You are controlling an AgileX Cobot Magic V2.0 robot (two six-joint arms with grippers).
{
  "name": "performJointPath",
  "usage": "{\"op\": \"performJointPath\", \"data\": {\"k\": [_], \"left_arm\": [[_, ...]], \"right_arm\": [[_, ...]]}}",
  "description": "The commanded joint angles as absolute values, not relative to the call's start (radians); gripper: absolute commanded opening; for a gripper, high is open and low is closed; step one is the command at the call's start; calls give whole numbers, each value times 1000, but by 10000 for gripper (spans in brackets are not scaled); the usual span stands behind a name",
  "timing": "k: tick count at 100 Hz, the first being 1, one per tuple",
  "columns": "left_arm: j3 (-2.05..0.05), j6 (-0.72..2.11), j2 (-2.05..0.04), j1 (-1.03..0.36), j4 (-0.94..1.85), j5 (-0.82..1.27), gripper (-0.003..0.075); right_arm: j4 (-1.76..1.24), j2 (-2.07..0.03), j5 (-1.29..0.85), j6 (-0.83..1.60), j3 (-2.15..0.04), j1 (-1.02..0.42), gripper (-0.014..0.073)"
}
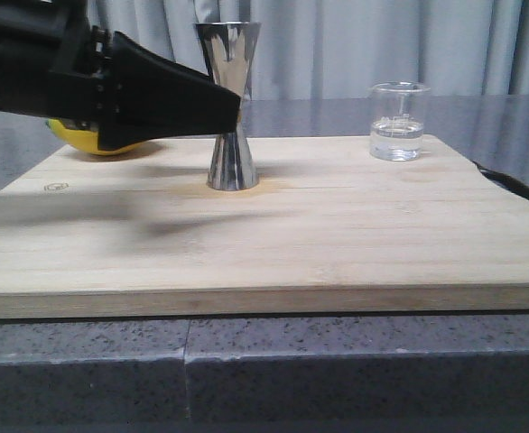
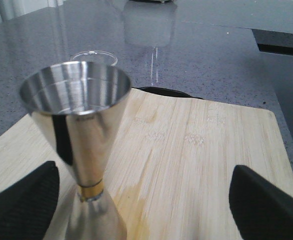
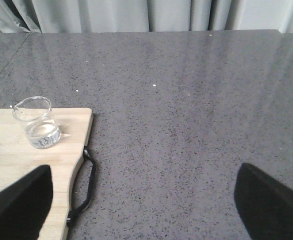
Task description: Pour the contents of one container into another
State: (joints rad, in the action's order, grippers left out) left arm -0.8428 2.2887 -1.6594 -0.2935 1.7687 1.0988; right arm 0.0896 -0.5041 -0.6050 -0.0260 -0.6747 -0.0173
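Steel jigger (image 2: 79, 145) stands between the fingers of the open left claw (image 2: 146, 200)

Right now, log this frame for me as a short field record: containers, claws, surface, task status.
beaker: clear glass, some clear liquid inside, upright at the far right of the board
jigger: steel, upright near board centre, upper cup looks empty in the left wrist view
left claw: open, fingers either side of the jigger, not closed on it
right claw: open, above the grey countertop, beside the board, holding nothing
cutting board: light wood, dark handle at its right edge
yellow object: behind the left arm, mostly hidden
pour: not yet begun
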Motion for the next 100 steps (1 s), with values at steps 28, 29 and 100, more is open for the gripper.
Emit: {"op": "performJointPath", "data": {"k": [28, 29, 100], "left_arm": [[-982, 2255, -1727, -328, 1850, 1166, 624], [-986, 2255, -1730, -328, 1850, 1166, 622], [-1014, 2251, -1737, -356, 1850, 1188, 244]], "right_arm": [[97, -516, -526, -16, -705, -11, 648], [97, -516, -526, -16, -705, -11, 649], [97, -516, -526, -16, -705, -11, 648]]}}
